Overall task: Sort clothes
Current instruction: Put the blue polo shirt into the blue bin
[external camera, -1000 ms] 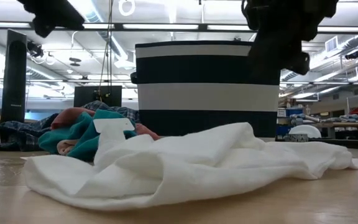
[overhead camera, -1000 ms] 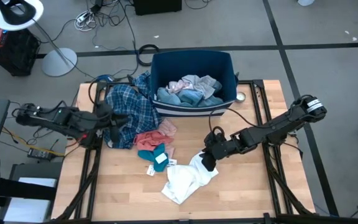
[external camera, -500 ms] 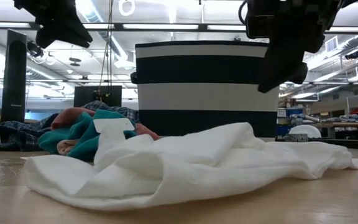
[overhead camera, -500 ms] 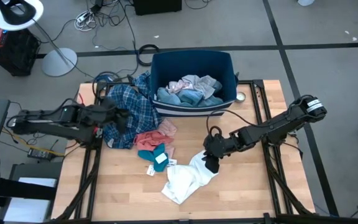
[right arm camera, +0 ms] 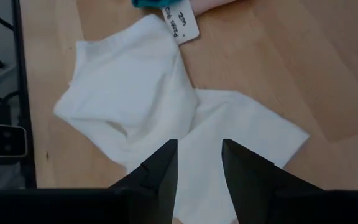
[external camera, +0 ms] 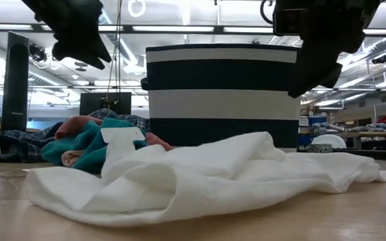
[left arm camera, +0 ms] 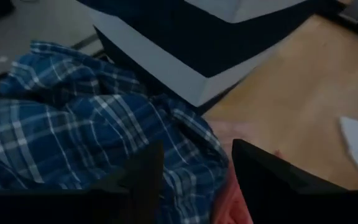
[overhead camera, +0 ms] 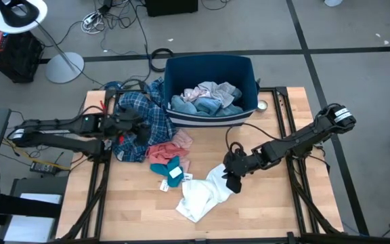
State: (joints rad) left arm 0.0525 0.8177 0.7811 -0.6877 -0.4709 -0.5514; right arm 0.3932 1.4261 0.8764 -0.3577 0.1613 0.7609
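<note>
The blue-white plaid shirt (overhead camera: 141, 116) lies on the table at the left, against the dark blue bin (overhead camera: 212, 119). My left gripper (overhead camera: 133, 126) hangs part open well above the shirt (left arm camera: 73, 137) and touches nothing. The salmon pink garment (overhead camera: 164, 149) and the small teal one (overhead camera: 166, 168) lie at the middle. The white garment (overhead camera: 200, 194) lies spread near the front. My right gripper (overhead camera: 232, 179) hangs open over its right end (right arm camera: 229, 124), clear of it in the low view (external camera: 317, 50). Light blue and grey clothes (overhead camera: 205, 100) lie in the bin.
The bin (external camera: 220, 100) stands at the table's far middle. A white tag (overhead camera: 175, 173) lies on the teal garment. Bare wood (overhead camera: 269, 203) shows at the near right and near left. A lamp stand (overhead camera: 63, 66) and cables lie on the floor beyond.
My left gripper has gone toward the table's right edge, out over the plaid shirt and closer to the bin. My right gripper has shifted a little toward the near edge over the white garment. The clothes have stayed where they were.
</note>
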